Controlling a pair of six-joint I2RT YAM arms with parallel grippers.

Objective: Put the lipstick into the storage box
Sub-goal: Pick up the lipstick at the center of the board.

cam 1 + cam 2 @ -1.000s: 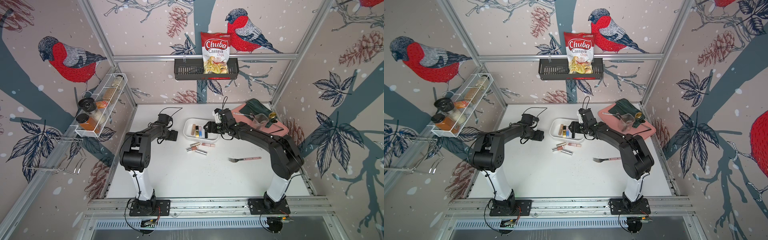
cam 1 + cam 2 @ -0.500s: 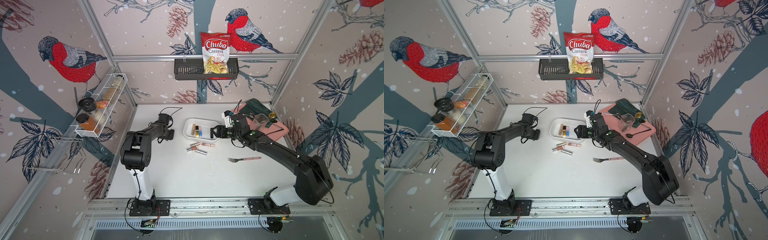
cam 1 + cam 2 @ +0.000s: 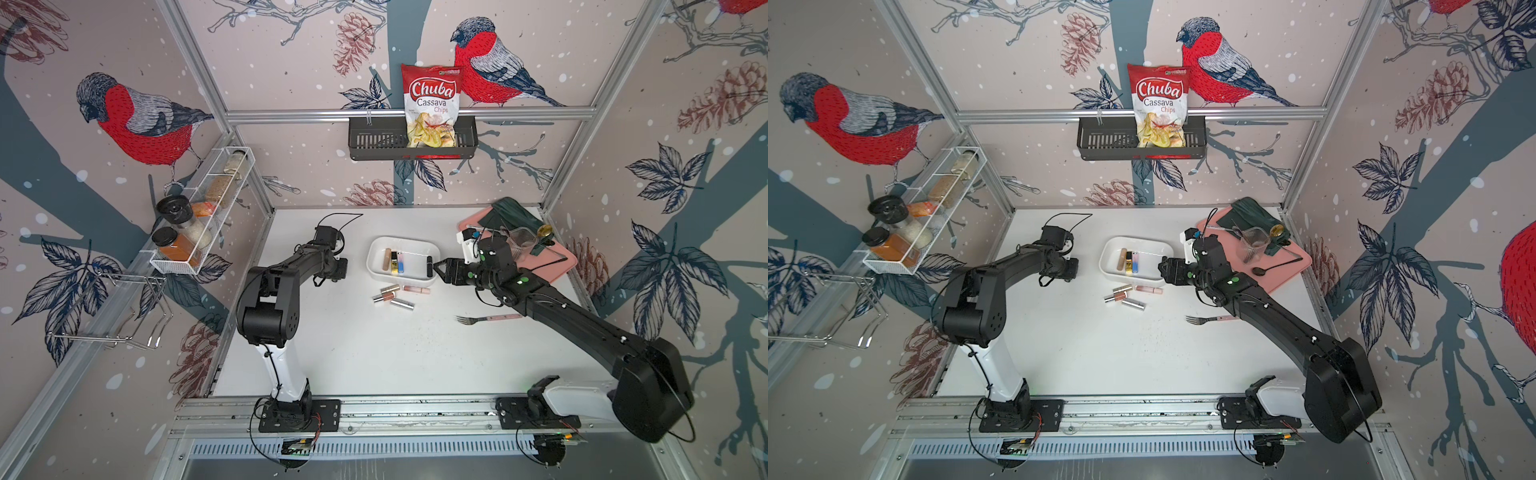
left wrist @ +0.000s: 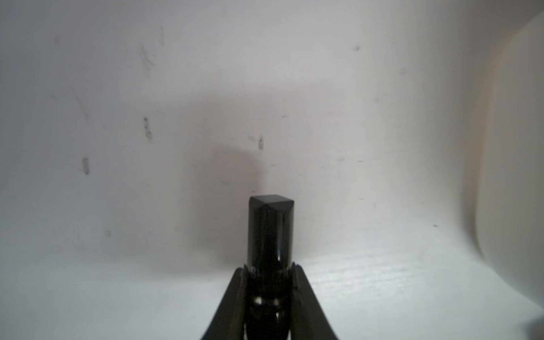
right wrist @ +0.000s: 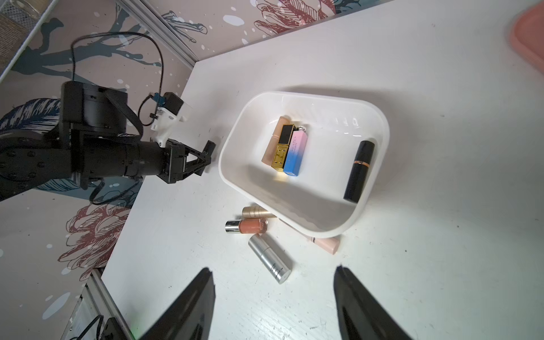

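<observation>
Pulled right pincer (image 3: 437, 268) back off white round-cornered plastic storage box (image 5: 323, 100), jaws apart and empty, leaving black gold-banded lipstick tube (image 5: 359, 170) inside: one more stowed. Lies flat at the box end just beside that pincer's tips. Snapped left pincer (image 5: 209, 147) together on a black tube near the opposite end; four tubes (image 3: 383, 296) left on white tabletop (image 3: 374, 353).

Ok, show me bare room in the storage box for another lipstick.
Free: the floor of the storage box between the pink-blue lipstick and the black lipstick along one end wall. Crowded: three tubes packed side by side, and four loose tubes on the table beside the box's near wall.
</observation>
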